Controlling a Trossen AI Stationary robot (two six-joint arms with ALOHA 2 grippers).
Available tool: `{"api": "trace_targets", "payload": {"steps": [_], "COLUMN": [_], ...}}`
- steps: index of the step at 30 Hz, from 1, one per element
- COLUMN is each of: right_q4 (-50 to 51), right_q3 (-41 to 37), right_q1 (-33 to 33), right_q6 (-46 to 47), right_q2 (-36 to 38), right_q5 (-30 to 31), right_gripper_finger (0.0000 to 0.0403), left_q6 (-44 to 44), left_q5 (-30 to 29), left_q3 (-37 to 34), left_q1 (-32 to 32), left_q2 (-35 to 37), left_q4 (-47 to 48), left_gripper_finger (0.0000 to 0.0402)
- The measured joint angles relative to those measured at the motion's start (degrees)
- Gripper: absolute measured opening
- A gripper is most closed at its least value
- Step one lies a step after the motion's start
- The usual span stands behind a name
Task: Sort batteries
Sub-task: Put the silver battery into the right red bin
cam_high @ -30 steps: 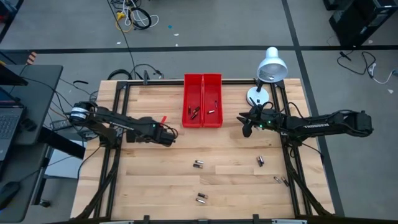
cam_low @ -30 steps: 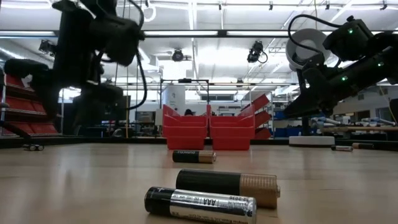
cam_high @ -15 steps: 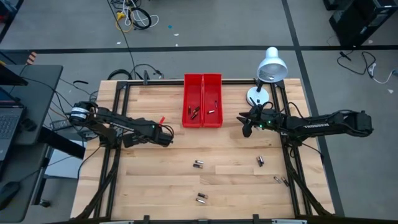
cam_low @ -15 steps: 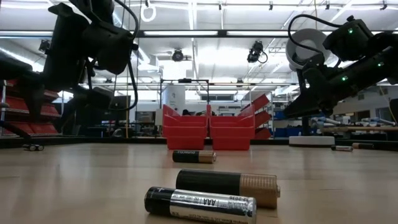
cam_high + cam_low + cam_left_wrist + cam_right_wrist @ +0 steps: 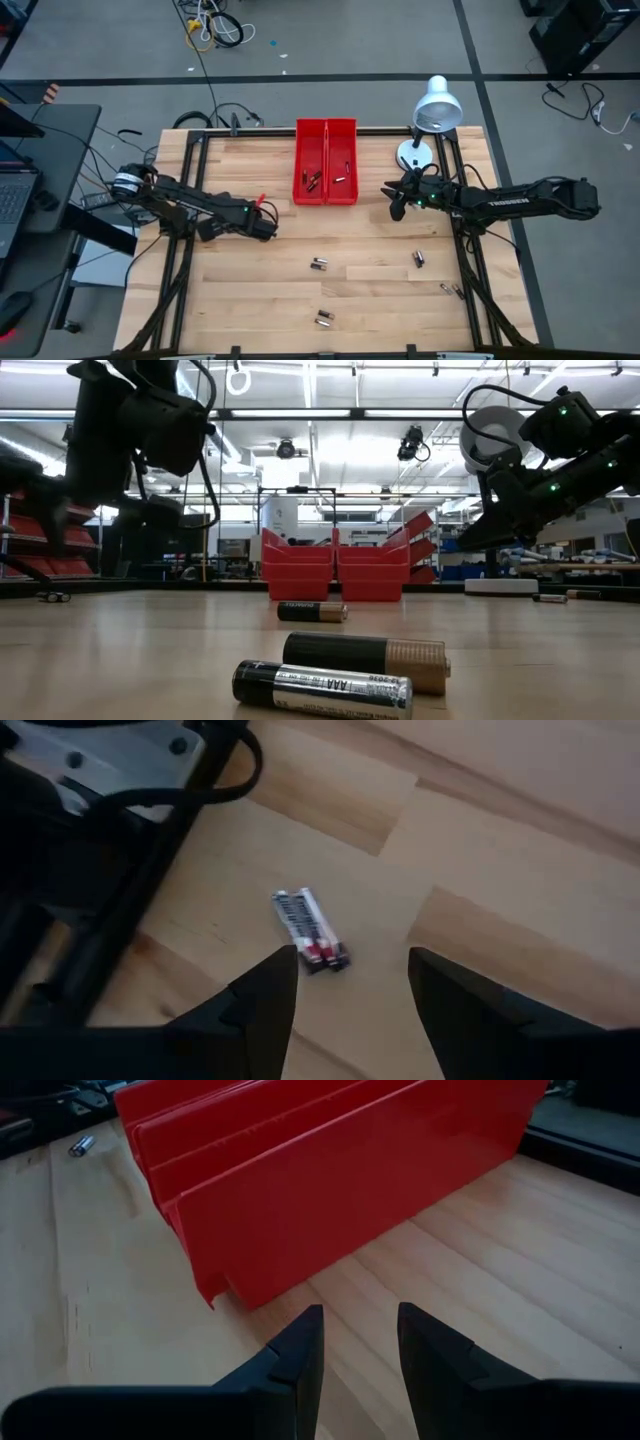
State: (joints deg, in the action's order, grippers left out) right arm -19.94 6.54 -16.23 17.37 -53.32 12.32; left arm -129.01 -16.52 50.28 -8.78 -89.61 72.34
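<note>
**Both grippers open and empty; batteries in the bin and scattered on the wood**

From above, you see the pale plank table (image 5: 250, 290) with the red plastic bin (image 5: 325, 175) at its far edge, two long compartments holding a few batteries (image 5: 340, 178). More tiny cylinders lie loose on the near half. The left gripper (image 5: 268, 222) hovers left of the bin; the right gripper (image 5: 393, 200) hangs right of it, near a white domed lamp (image 5: 435, 105).

At table height, two batteries lie side by side up close, one black-and-silver, one black-and-copper.

Your left wrist view shows its dark fingers (image 5: 262, 1005) spread apart, holding nothing, above a red-banded pair on the wood.

Your right wrist view shows its fingers (image 5: 300, 1355) parted, empty, facing the bin's smooth wall.
</note>
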Motion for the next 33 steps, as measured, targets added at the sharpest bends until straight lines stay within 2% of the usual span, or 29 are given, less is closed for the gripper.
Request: {"api": "trace_targets", "payload": {"steps": [4, 11, 18, 26, 33], "right_q4": [0.1, 0.4, 0.4, 0.2, 0.2], "right_q3": [0.0, 0.0, 0.0, 0.0, 0.0], "right_q1": [0.0, 0.0, 0.0, 0.0, 0.0], "right_q6": [0.0, 0.0, -0.5, -0.6, -0.6], "right_q2": [0.0, 0.0, 0.0, 0.0, 0.0], "right_q5": [0.0, 0.0, 0.0, 0.0, 0.0], "right_gripper_finger": [0.0117, 0.0117, 0.0117, 0.0117, 0.0117], "left_q6": [-5.0, -6.9, -6.1, 7.0, 26.9], "left_q5": [-0.5, -1.4, -2.2, -8.5, -9.7], "left_q3": [-1.6, -8.7, -7.6, -5.0, -3.6], "left_q1": [-0.5, -0.7, -0.7, -0.2, 1.3], "left_q2": [-1.6, -1.7, -2.1, -2.0, -2.0], "left_q4": [-2.8, -17.3, -15.2, -10.8, -6.8], "left_gripper_finger": [0.0209, 0.0209, 0.0209, 0.0209, 0.0209]}}
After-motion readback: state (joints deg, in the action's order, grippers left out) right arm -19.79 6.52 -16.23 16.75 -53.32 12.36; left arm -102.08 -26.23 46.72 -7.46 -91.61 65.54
